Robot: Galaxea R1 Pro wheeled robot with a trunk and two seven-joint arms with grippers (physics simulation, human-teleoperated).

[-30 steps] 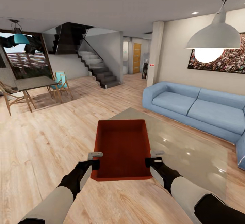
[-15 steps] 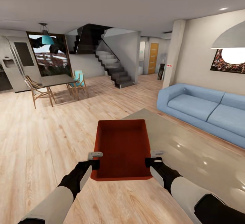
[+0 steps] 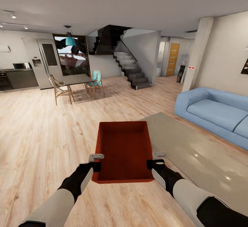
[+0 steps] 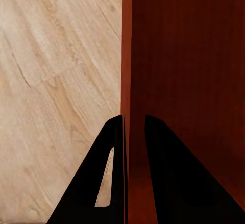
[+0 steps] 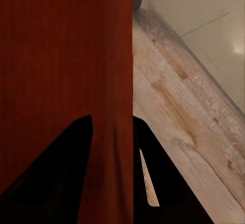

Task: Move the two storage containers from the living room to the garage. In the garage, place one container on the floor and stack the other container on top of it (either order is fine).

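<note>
At the far left of the head view a kitchen counter [image 3: 19, 79] and a tall fridge [image 3: 44, 63] line the back wall, with a dining table [image 3: 76, 79] and wooden chairs [image 3: 59, 88] in front of a dark window. A grey staircase [image 3: 132, 69] rises in the middle, and an orange-brown door [image 3: 172, 59] shows down the hall past it.

The left end effector [image 3: 96, 161] is clenched on the left wall of the storage container [image 3: 124, 149]; in its wrist view the two dark fingers [image 4: 109, 175] straddle that wall. The orange-red bin is carried level above the light wood plank floor [image 3: 38, 134], open side up, its long axis pointing straight away from the robot. The right end effector [image 3: 154, 160] grips the opposite wall, one finger on each side.

A pale glossy surface [image 3: 193, 151] lies to the right, and a light blue sofa [image 3: 213, 111] stands along the wall.
</note>
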